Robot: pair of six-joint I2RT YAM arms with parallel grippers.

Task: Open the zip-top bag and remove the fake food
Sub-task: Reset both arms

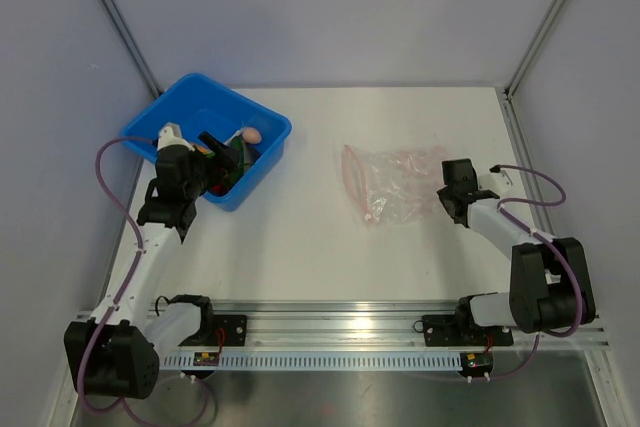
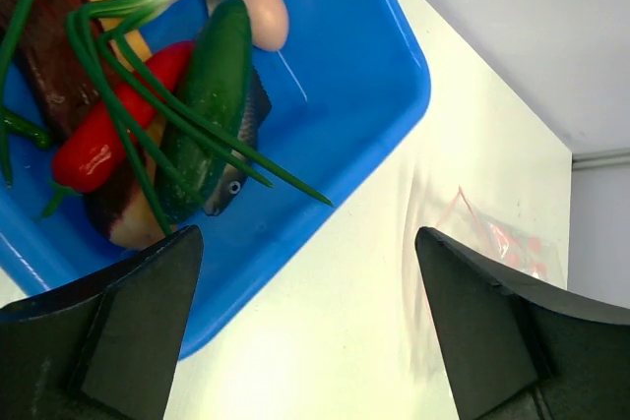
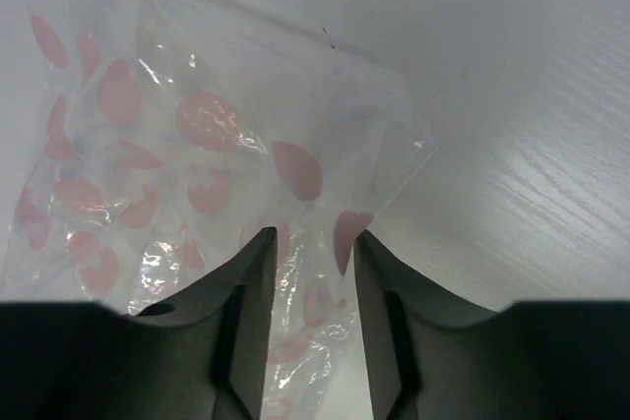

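The light is soft and even all around the zip-top bag (image 1: 395, 182), and I see no hard shadows near it. In my left wrist view the table (image 2: 394, 272) beside the bag glows pale yellow, too bright, and the bag looks faint and fuzzy. In my right wrist view little white glints sit on the bag, and the right gripper's fingers (image 3: 246, 341) below it are dark.

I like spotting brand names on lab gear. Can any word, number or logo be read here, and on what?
None can be read.
zip-top bag: only pink blotches, no letters.
blue bin and toy foods: no print shows.
small coloured tags on the front rail: too small to read.
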